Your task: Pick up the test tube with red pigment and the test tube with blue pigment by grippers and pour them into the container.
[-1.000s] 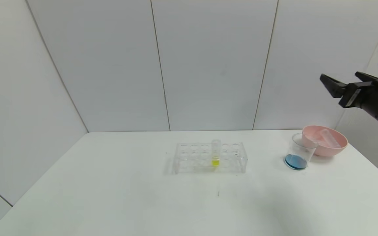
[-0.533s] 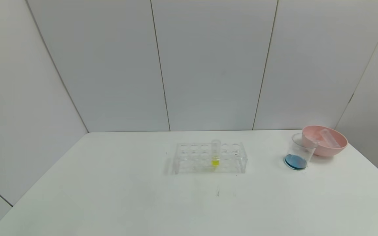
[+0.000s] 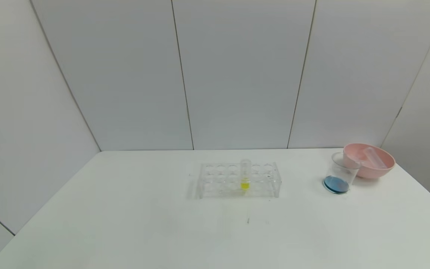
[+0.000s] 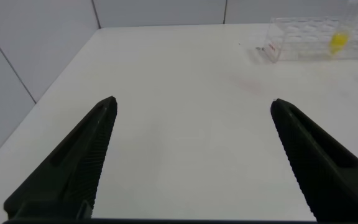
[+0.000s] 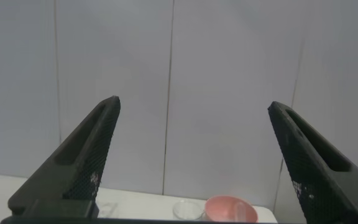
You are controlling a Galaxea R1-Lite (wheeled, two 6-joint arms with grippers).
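Observation:
The container point(image 3: 340, 175), a clear cup, stands at the table's right with dark blue liquid in its bottom; it also shows in the right wrist view point(image 5: 188, 210). No tube with red or blue liquid is in view. An empty clear tube point(image 3: 374, 157) lies in the pink bowl point(image 3: 368, 160). Neither gripper shows in the head view. My left gripper point(image 4: 192, 101) is open and empty above the table's left part. My right gripper point(image 5: 193, 102) is open and empty, held high and facing the back wall.
A clear many-holed rack point(image 3: 238, 180) stands mid-table with one tube of yellow liquid point(image 3: 245, 175) upright in it; the left wrist view shows the rack point(image 4: 316, 40) too. The pink bowl touches the cup's far right side. Walls close the back and sides.
My right gripper, open at the upper right of the head view a second ago, has gone out of that view. Nothing on the table has moved.

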